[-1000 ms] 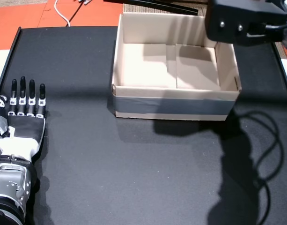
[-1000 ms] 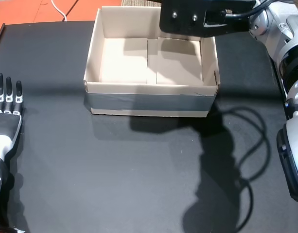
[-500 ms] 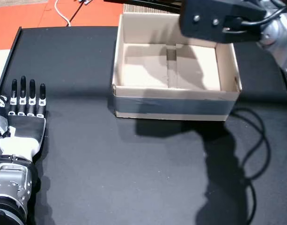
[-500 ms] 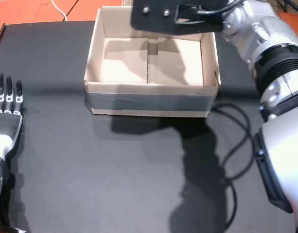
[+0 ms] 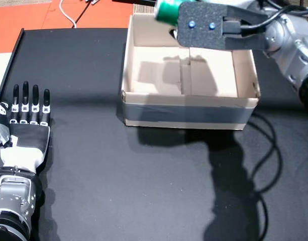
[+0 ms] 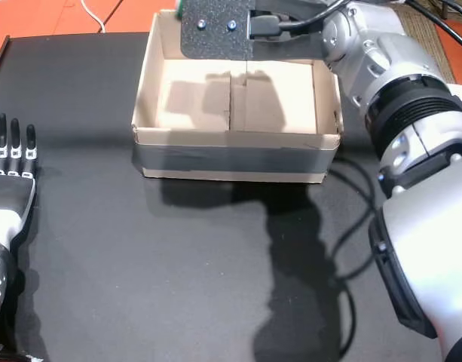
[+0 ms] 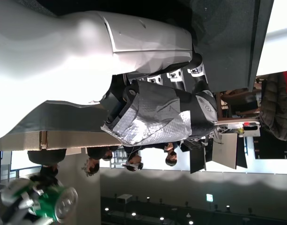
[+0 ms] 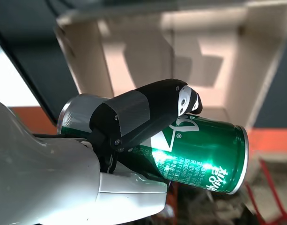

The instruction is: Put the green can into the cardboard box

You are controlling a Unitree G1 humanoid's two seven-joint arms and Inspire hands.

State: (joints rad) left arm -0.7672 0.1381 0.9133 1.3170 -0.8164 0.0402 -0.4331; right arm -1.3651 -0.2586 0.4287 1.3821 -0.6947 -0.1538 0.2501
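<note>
Right hand (image 8: 134,136) wrapped around the green can (image 8: 199,150), holding it on its side above the open cardboard box (image 5: 189,108), box on a black table (image 5: 118,191), left hand (image 5: 25,125) just above the table, fingers spread, holding nothing

Black table (image 5: 118,191) on orange floor (image 5: 38,15); ceiling spotlights (image 7: 148,213).
</note>
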